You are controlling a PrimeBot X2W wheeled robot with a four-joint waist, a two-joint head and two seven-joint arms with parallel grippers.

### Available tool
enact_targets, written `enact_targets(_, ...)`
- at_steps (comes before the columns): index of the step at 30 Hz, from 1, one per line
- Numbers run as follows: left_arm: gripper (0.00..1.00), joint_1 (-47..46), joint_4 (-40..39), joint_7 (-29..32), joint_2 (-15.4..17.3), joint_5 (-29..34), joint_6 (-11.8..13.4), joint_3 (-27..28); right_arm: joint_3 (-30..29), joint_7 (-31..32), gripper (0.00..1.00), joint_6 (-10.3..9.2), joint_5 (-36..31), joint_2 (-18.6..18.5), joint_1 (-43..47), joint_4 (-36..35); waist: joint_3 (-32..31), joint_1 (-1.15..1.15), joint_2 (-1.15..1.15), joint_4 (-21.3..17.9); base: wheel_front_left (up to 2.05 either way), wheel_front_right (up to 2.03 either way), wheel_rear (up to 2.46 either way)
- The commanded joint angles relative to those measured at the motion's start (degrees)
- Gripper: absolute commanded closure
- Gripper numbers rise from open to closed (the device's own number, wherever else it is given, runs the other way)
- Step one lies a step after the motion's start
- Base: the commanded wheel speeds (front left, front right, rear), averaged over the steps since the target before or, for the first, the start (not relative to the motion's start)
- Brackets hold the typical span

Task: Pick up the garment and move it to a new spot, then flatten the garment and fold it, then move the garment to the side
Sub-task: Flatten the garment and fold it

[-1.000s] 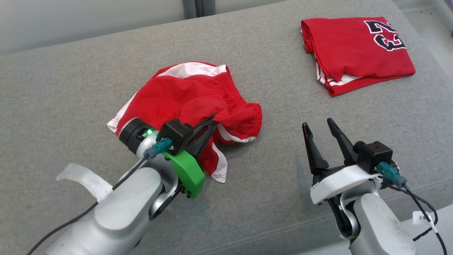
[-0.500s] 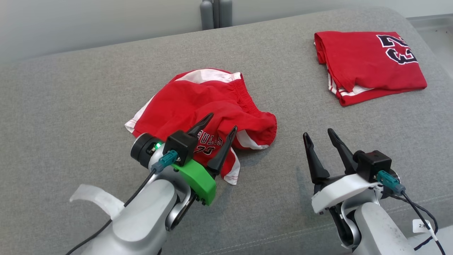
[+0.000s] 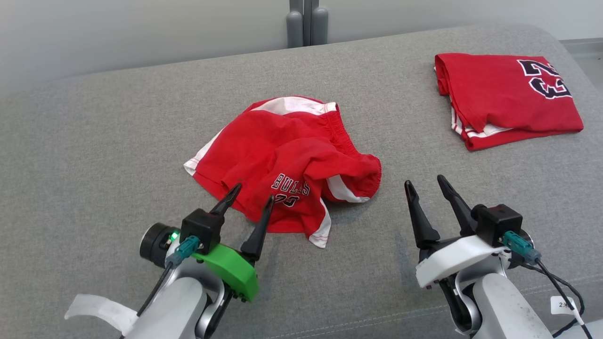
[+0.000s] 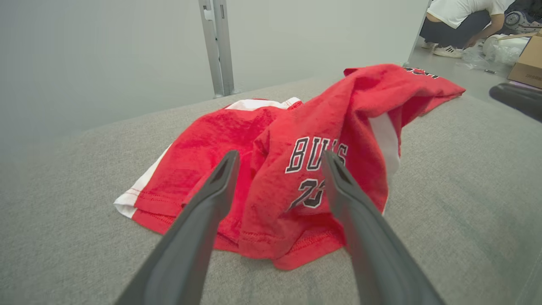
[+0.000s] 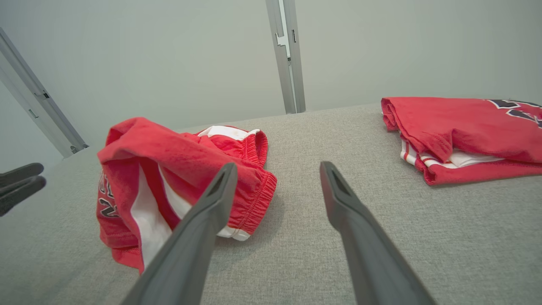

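Red shorts (image 3: pixel 282 150) in a crumpled heap near the middle of the grey cushion (image 3: pixel 94 141): white side stripe at the far edge, printed leg flopped over the top, elastic waistband bunched toward the right. Neither flat nor folded.

Left tool (image 3: pixel 253 193) spread wide and empty, tips poised at the near hem, one on each side of the lettering as viewed from the wrist. No cloth pinched; hard to tell whether touching or just above.

Right tool (image 3: pixel 424 181) likewise wide apart and holding nothing, over bare cushion just right of the heap, near the waistband.

Probably placed so for a two-sided spread, one tool per edge, ready to pull the wrinkles out in opposite directions.

Folded red jersey (image 3: pixel 504 94) at the far right, well apart, likely finished and kept out of the way.

Seemingly past the relocation step, with flattening next. Better to grip a single layer at hem and waistband than the doubled-over leg; otherwise a dragged bundle rather than an opened one.
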Motion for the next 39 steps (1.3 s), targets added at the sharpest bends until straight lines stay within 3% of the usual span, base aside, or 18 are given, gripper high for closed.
enact_targets(1, 0.0, 1.0, 0.8, -0.1, 0.1, 0.2, -0.5, 0.9, 0.1, -0.2, 0.0, -0.04, 0.0, -0.2, 0.3, -0.2, 0.1, 0.0, 0.0, -0.2, 0.0, 0.0, 0.0)
enact_targets(12, 0.0, -0.5, 12.0, -0.1, -2.3, 1.1, -4.4, 4.5, 0.4, -0.2, 0.0, -0.04, 0.1, -0.2, -1.1, -0.5, 2.3, 0.0, 0.0, -2.8, 0.0, 0.0, 0.0)
enact_targets(29, 0.0, -4.0, 22.6, -0.1, -4.7, 3.8, -6.5, 7.2, 0.4, -0.2, 0.0, -0.04, 0.5, -0.2, -2.3, -1.2, 5.1, 0.0, 0.0, -6.4, 0.0, 0.0, 0.0)
enact_targets(30, 0.19, -4.0, 23.0, -0.1, -4.8, 3.7, -6.6, 7.3, 0.3, -0.2, 0.0, -0.04, 0.4, -0.2, -2.2, -1.1, 5.1, 0.0, 0.0, -6.4, 0.0, 0.0, 0.0)
enact_targets(31, 0.56, -4.0, 23.3, -0.1, -5.0, 3.7, -6.6, 7.4, 0.2, -0.2, 0.0, -0.04, 0.4, -0.2, -2.2, -1.1, 5.1, 0.0, 0.0, -6.5, 0.0, 0.0, 0.0)
enact_targets(32, 0.82, -4.1, 23.3, -0.1, -5.0, 3.8, -6.7, 7.6, 0.1, -0.2, 0.0, -0.04, 0.3, -0.2, -2.2, -1.1, 5.1, 0.0, 0.0, -6.5, 0.0, 0.0, 0.0)
enact_targets(33, 1.0, -4.1, 23.2, -0.1, -5.0, 4.0, -6.7, 7.8, 0.0, -0.2, 0.0, -0.04, 0.2, -0.2, -2.1, -1.0, 5.1, 0.0, 0.0, -6.4, 0.0, 0.0, 0.0)
enact_targets(39, 1.0, -4.0, 20.7, -0.1, -4.6, 5.4, -6.9, 8.7, -0.5, -0.2, 0.0, -0.04, 0.2, -0.2, -1.3, -1.1, 4.3, 0.0, 0.0, -4.7, 0.0, 0.0, 0.0)
